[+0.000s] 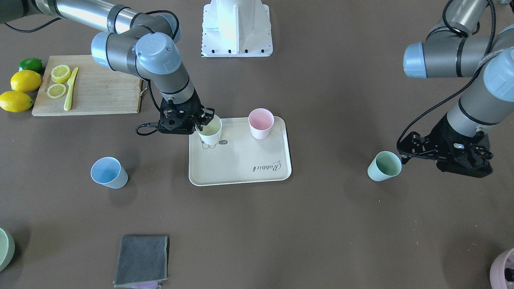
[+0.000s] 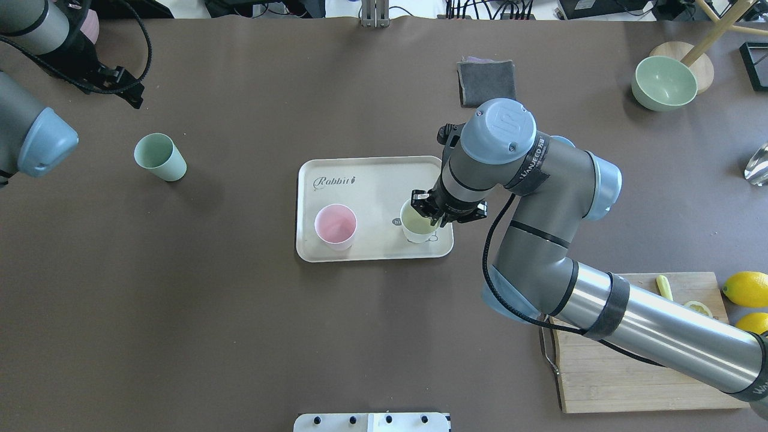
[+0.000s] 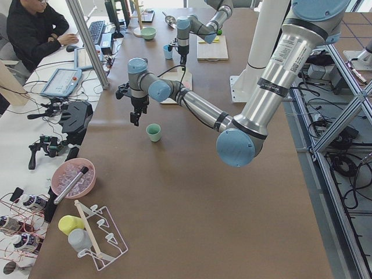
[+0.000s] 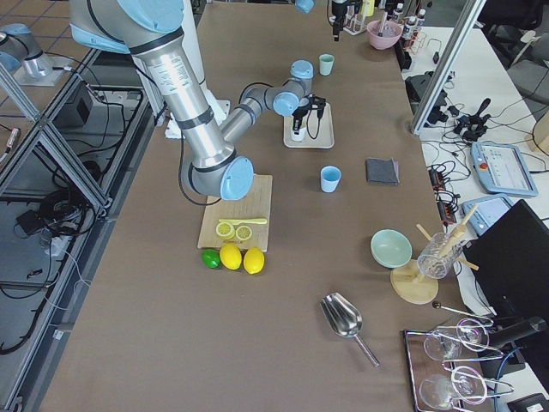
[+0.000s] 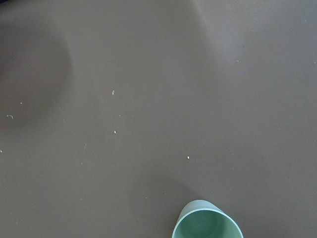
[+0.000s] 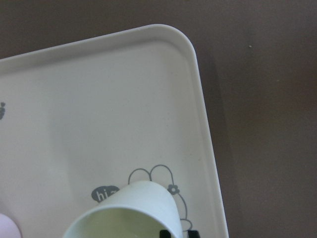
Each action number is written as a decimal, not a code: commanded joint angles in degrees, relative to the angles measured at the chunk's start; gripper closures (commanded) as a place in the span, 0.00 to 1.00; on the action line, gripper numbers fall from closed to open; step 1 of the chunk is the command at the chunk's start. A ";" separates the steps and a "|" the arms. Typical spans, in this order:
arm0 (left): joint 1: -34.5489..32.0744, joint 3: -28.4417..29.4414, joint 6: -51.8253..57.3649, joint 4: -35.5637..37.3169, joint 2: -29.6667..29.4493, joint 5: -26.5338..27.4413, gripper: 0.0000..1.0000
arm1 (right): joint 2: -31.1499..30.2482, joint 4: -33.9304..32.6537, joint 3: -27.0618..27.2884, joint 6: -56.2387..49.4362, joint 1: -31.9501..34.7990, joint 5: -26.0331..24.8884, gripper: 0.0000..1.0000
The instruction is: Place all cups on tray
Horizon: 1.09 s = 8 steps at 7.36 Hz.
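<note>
The cream tray (image 1: 241, 164) (image 2: 372, 180) (image 6: 99, 99) lies mid-table. A pink cup (image 1: 261, 123) (image 2: 336, 226) stands upright on it. My right gripper (image 1: 204, 118) (image 2: 433, 215) is shut on the rim of the pale yellow cup (image 1: 211, 130) (image 2: 417, 223) (image 6: 129, 210), at the tray's corner over the bear drawing. On the bare table stands the mint green cup (image 1: 384, 165) (image 2: 159, 156) (image 5: 208, 223); my left gripper (image 1: 403, 150) hangs open just beside it, holding nothing. The light blue cup (image 1: 108, 172) (image 4: 330, 178) sits on the table apart from the tray, hidden by my right arm in the overhead view.
A wooden cutting board (image 1: 100, 96) with lemon slices and a yellow knife, whole lemons (image 1: 25, 81) and a lime lie near my right arm. A folded grey cloth (image 1: 142, 261), a pale green bowl (image 2: 663, 83) and a mauve pot (image 1: 504, 269) stand along the far side.
</note>
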 commanded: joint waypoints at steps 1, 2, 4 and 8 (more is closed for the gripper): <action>0.08 0.64 0.76 -3.91 3.45 -0.03 0.02 | 0.85 -0.68 1.68 0.79 2.14 0.62 0.00; 0.26 2.21 0.59 -8.38 5.39 -0.03 0.02 | 0.60 -1.65 3.88 0.89 5.12 4.64 0.00; 1.57 4.95 -0.20 -11.50 5.32 -0.03 0.02 | 0.68 -8.31 9.07 0.19 9.26 8.44 0.00; 7.29 9.50 -7.85 -20.53 5.05 0.41 0.03 | -0.29 -12.10 9.44 -5.59 16.03 12.84 0.00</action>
